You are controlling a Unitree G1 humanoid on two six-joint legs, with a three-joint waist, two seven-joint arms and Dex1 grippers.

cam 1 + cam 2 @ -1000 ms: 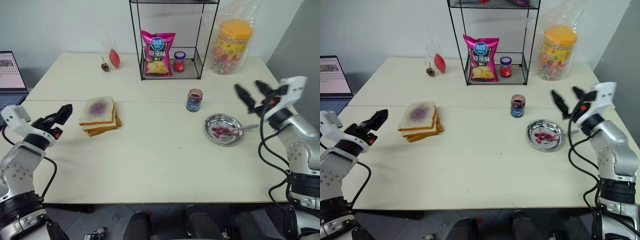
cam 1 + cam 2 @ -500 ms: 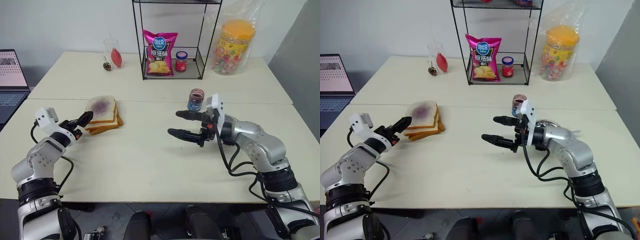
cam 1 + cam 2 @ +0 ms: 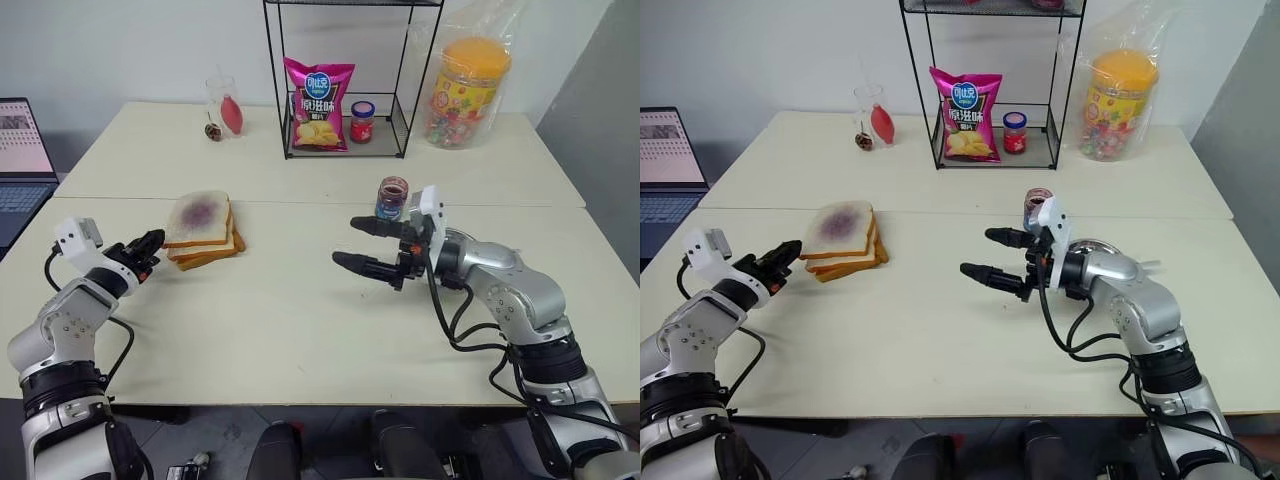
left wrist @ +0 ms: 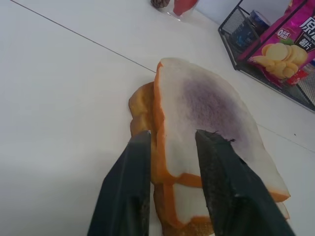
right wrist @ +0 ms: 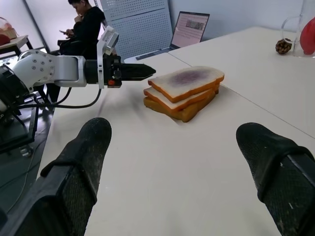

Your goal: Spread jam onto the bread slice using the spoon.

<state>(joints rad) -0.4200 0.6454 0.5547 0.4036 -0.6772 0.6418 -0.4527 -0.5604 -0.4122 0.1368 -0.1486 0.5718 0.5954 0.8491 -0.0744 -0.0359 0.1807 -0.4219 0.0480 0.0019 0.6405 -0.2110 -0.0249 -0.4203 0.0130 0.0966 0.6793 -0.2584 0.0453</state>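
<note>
Your left gripper (image 3: 150, 243) has narrowed beside the jam-smeared bread slice (image 3: 198, 217) topping the stack, gripping nothing. Your right gripper (image 3: 365, 245) swung in wide open, empty; the spoon isn't in it, so it isn't spreading jam now

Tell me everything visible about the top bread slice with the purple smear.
The bread slice is a roughly square white slice with a tan-orange crust and a faint purple smear of jam at its centre. It lies flat on top of a small stack of slices on the cream table, slightly askew from those below. The left gripper is beside its near edge, fingers narrowed; whether they touch the slice cannot be told.
</note>
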